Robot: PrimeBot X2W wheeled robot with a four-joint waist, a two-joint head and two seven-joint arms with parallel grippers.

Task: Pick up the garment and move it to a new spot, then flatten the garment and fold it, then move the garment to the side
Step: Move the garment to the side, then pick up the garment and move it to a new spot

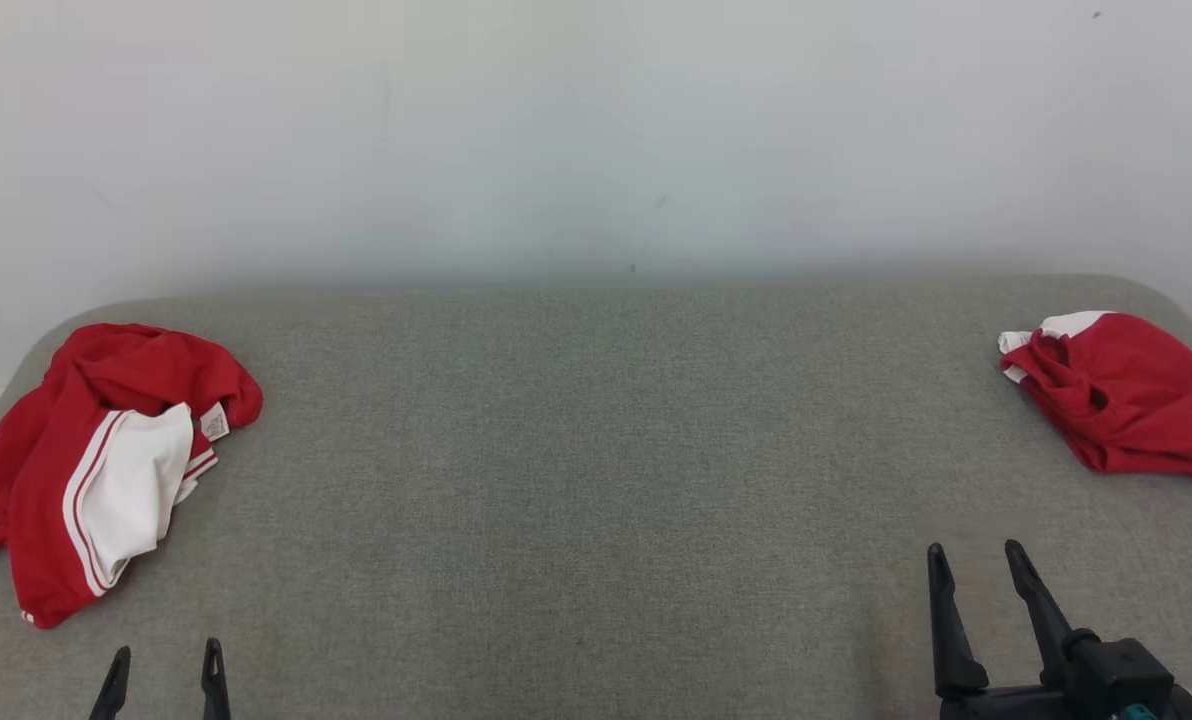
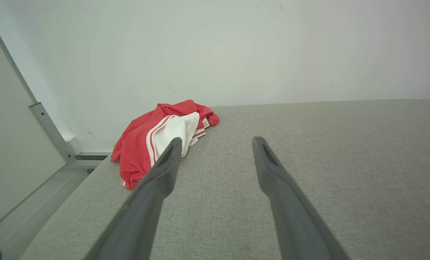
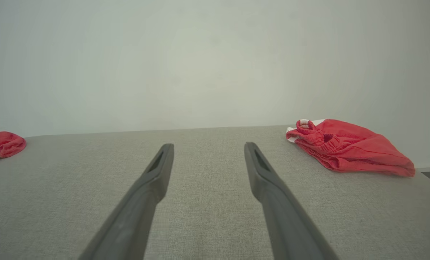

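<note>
Grey table (image 1: pixel 596 450), two red garments (image 1: pixel 106 460) (image 1: pixel 1126 395), two grippers (image 1: pixel 167 655) (image 1: pixel 974 550)

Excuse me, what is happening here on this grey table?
Nothing is handled yet. The robot's left hand and right hand are both open and empty, over the grey table. A crumpled red and white garment lies at its left end, another red garment at its right end. Neither is spread flat.
</note>
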